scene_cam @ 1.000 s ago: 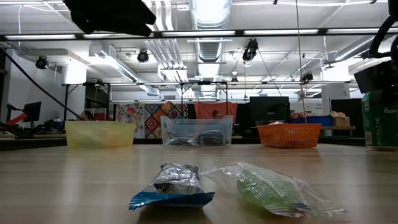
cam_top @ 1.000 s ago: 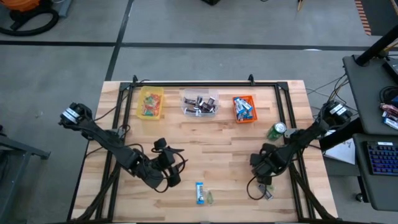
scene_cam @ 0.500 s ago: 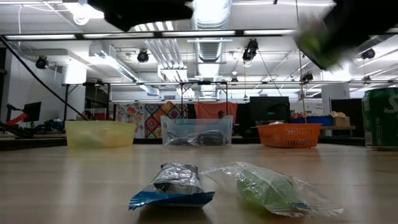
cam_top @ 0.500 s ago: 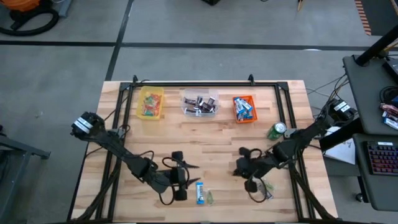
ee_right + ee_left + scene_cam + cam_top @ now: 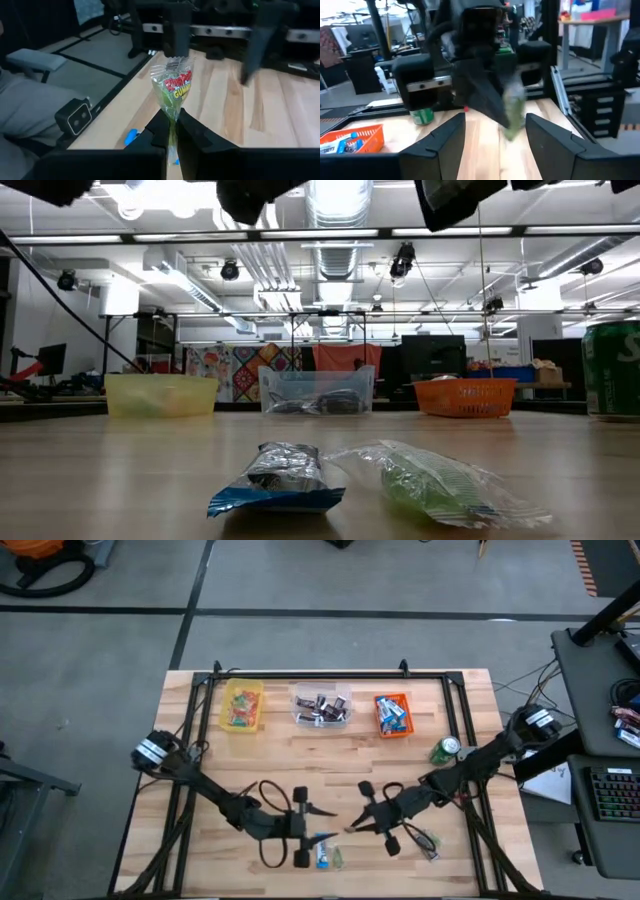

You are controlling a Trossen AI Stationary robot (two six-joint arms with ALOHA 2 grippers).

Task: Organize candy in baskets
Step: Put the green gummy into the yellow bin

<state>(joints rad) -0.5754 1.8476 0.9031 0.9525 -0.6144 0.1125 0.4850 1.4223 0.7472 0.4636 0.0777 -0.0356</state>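
Evidently both arms have swung inward over the last second toward the counter's (image 5: 330, 775) near-centre. The right hand (image 5: 170, 131) has closed on a green gummy packet (image 5: 174, 90) and carries it above the wood. The left hand (image 5: 495, 131) stands half open, empty, just left of a blue bar (image 5: 321, 851) lying beside another green packet (image 5: 435, 480). Judgement: sorting is mostly done; yellow (image 5: 241, 705), clear (image 5: 320, 705) and orange (image 5: 392, 715) bins at the far edge already hold candy.
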